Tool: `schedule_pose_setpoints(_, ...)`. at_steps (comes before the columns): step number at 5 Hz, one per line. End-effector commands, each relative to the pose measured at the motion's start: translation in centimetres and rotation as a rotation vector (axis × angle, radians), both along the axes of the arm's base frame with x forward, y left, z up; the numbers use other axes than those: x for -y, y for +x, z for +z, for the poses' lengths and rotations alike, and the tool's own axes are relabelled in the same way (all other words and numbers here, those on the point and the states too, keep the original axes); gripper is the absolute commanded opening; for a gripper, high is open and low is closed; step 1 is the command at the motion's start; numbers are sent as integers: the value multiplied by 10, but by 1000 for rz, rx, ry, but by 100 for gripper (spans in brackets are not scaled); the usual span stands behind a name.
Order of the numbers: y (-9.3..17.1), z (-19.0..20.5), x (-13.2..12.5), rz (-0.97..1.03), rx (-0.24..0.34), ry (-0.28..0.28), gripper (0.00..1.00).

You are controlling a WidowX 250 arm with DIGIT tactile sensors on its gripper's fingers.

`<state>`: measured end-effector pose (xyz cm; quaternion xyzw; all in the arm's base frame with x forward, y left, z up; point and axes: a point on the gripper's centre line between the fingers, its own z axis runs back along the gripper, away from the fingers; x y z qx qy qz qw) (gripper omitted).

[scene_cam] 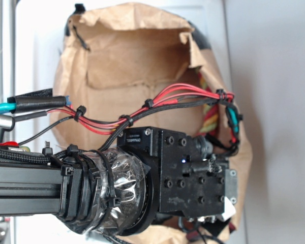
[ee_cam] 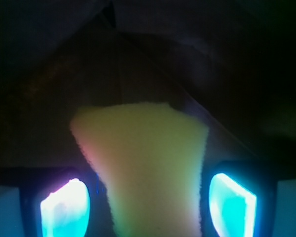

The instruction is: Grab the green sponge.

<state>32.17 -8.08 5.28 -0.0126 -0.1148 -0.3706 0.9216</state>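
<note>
The black WidowX arm with its plastic-wrapped wrist section point(scene_cam: 112, 190) reaches from the left of the exterior view into an open brown paper bag point(scene_cam: 127, 56), which sits on a white surface point(scene_cam: 274, 76). The black gripper body fills the lower middle of that view and hides the fingertips and the lower part of the bag's interior. Red and black cables held by zip ties point(scene_cam: 157, 104) run along the top of the arm. A strip of red, yellow and green twisted rope point(scene_cam: 210, 113) shows against the right inner wall of the bag, just beyond the gripper body.

In the wrist view, the gripper point(ee_cam: 148, 205) has two glowing cyan finger pads point(ee_cam: 65, 207), one at each lower corner. The green sponge point(ee_cam: 143, 163), a pale yellow foam block with concave side edges, stands between the pads and widens toward its far end. Each pad lies close to a side of the foam at the narrow waist; the jaws are open around the sponge, with gaps between the pads and the foam. Behind the sponge, the dark brown interior of the bag folds into a crease
</note>
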Motion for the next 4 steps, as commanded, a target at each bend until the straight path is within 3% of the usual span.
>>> schedule_pose_setpoints(1, 7, 0, 39, -85, 21, 3, 100)
schedule_pose_setpoints(3, 3, -10, 51, -80, -2, 14, 100)
schedule_pose_setpoints(4, -1, -8, 50, -61, 7, 9, 0)
